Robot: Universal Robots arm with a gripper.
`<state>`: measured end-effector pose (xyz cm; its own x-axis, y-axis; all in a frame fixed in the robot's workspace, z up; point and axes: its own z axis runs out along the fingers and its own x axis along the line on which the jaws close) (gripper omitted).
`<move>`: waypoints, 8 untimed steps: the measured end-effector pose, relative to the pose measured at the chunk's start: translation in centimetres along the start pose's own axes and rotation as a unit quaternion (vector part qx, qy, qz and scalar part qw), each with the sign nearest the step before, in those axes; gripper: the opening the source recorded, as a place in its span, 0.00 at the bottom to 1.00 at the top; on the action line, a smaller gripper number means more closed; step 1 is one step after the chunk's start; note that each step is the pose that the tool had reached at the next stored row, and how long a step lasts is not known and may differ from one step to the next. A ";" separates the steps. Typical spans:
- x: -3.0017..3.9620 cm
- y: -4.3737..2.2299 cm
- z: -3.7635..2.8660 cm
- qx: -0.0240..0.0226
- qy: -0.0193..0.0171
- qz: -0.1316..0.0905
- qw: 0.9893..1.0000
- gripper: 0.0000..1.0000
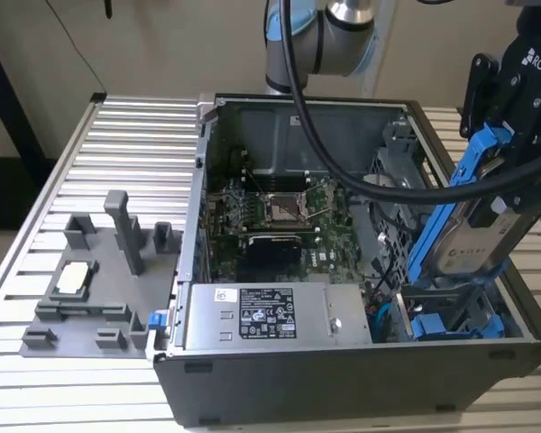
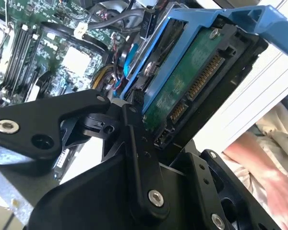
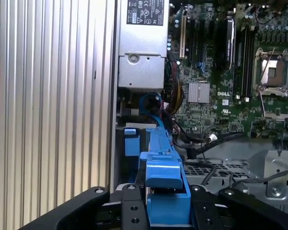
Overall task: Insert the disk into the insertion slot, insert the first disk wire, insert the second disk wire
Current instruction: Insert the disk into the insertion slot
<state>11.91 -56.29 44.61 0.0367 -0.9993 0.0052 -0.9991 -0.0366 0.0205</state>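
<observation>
One disk [image 1: 473, 239], clipped in its blue carrier, is clamped between the fingers of my tool [image 3: 165, 206] and tilted steeply over the open case [image 1: 343, 388]. Its lower end hangs close above the insertion slot [image 1: 451, 325] inside the case; I cannot tell whether they touch. Deeper in the case lie the grey power supply box [image 1: 261, 316] and the motherboard [image 1: 279, 216]. Beside the case, a grey fixture [image 1: 90, 298] sits on the tabletop [image 1: 117, 135].
</observation>
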 end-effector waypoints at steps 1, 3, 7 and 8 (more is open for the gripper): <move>0.00 0.00 0.11 0.001 0.000 0.000 1.000 0.33; 0.00 0.00 0.32 0.002 0.000 0.000 1.000 0.33; 0.00 -0.01 0.77 0.004 0.000 0.000 1.000 0.33; 0.00 -0.02 0.88 0.005 0.000 0.000 1.000 0.33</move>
<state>11.91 -56.29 43.73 0.0366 -0.9993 0.0055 -0.9993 -0.0365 0.0112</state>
